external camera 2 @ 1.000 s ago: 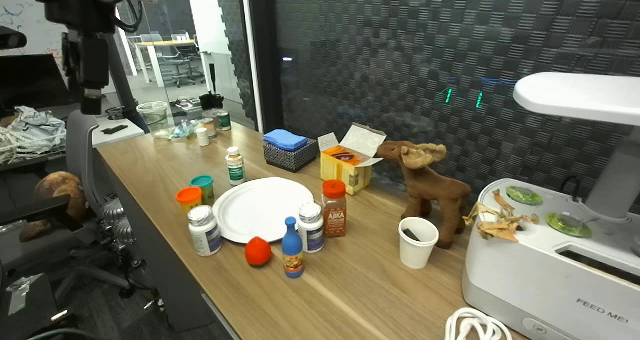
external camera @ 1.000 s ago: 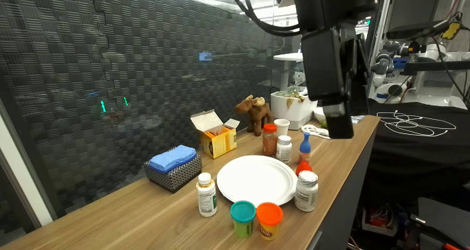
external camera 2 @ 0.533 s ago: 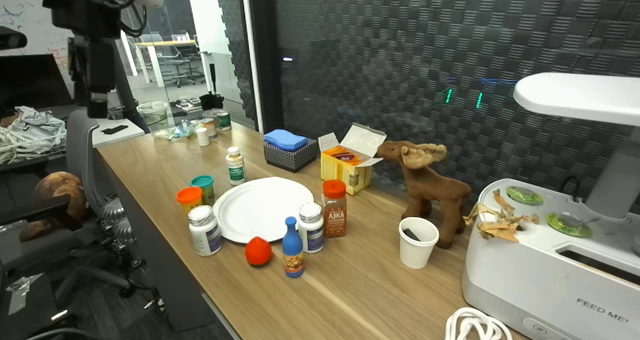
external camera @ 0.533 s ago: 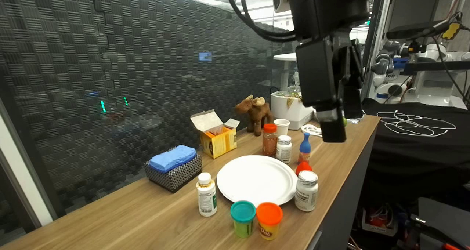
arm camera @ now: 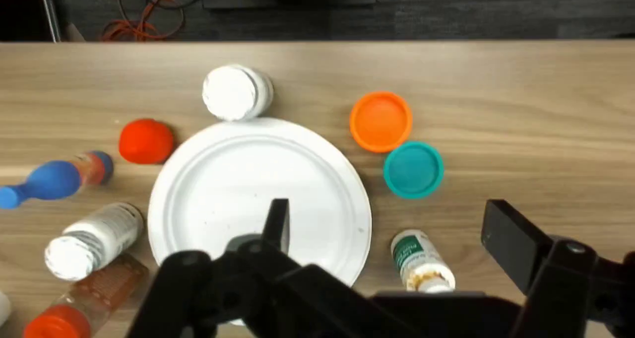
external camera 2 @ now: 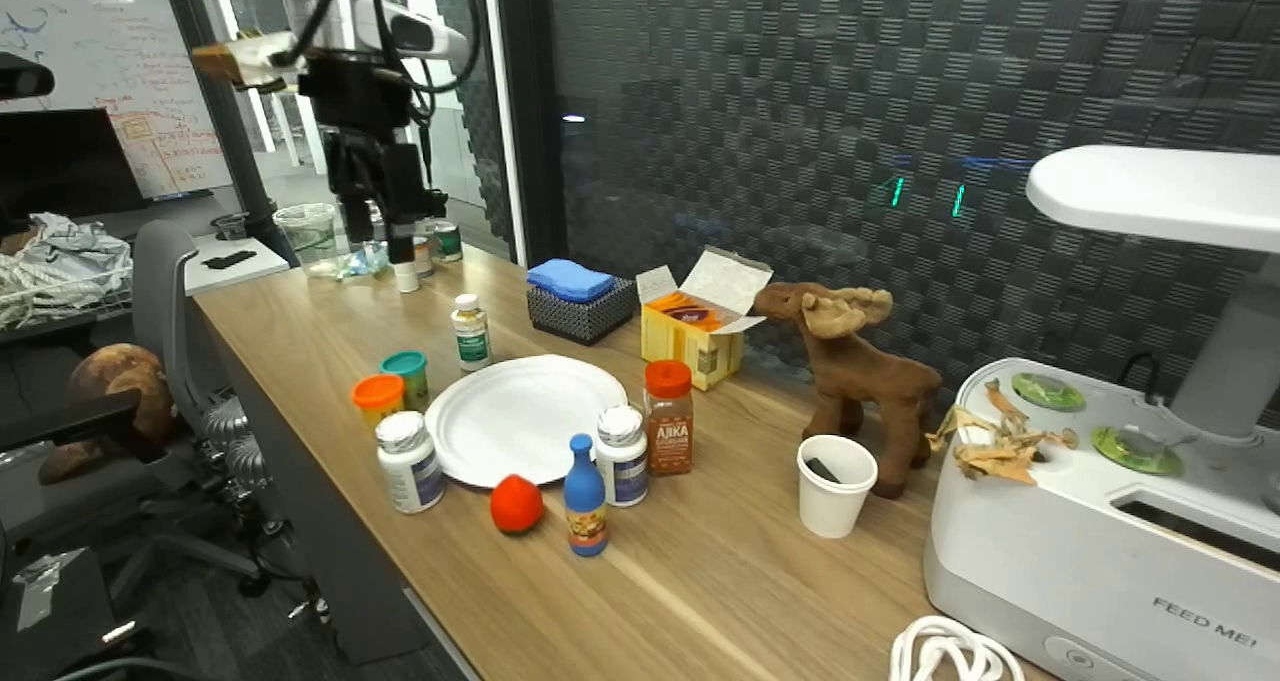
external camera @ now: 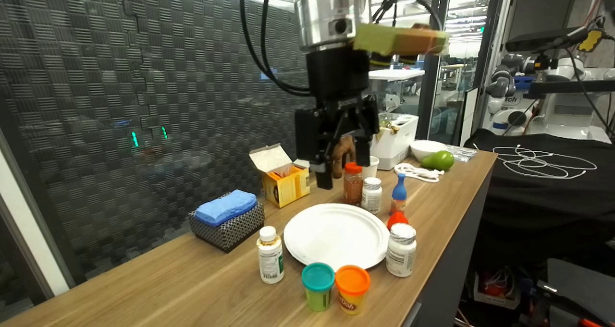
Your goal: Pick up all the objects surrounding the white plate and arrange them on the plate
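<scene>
"Gripper first: how does it stand?"

"Raised above the wooden counter, fingers spread apart."

"And the plate?"

"Flat on the wood, bottles and tubs around it. Behind the counter runs a dark patterned wall; in an exterior view, a whiteboard shows at far left, its scribbles too small to read."

"What can you read?"

"In an exterior view, 'AJIKA' on the red-capped jar, right of the plate, and 'FEED ME!' on the white box, near right. 'Doh' marks the orange-lidded tub, near, in an exterior view."
</scene>
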Robot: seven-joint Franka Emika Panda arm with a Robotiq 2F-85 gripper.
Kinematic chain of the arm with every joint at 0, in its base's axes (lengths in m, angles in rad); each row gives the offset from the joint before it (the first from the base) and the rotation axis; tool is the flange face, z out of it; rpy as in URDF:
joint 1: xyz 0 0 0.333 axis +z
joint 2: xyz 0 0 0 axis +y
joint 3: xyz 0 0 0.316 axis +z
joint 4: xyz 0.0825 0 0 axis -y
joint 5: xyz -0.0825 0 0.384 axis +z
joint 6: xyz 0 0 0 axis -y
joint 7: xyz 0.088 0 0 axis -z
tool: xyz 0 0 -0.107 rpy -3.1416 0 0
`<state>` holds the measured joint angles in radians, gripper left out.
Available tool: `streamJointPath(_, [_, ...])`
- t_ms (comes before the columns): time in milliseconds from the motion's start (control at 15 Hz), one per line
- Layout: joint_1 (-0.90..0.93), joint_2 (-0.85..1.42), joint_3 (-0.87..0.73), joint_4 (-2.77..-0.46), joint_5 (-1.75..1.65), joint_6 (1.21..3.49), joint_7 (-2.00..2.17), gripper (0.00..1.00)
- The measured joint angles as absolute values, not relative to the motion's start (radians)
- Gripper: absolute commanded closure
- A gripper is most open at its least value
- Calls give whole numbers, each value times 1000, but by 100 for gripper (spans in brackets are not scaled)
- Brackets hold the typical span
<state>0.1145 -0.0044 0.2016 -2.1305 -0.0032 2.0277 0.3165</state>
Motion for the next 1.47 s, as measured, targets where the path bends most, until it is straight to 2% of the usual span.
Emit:
streamJointPath(533, [133, 247, 179, -1957, 10, 2152, 315, 0])
streamJointPath(1467, [263, 414, 111, -1857, -127, 2156, 444, 0])
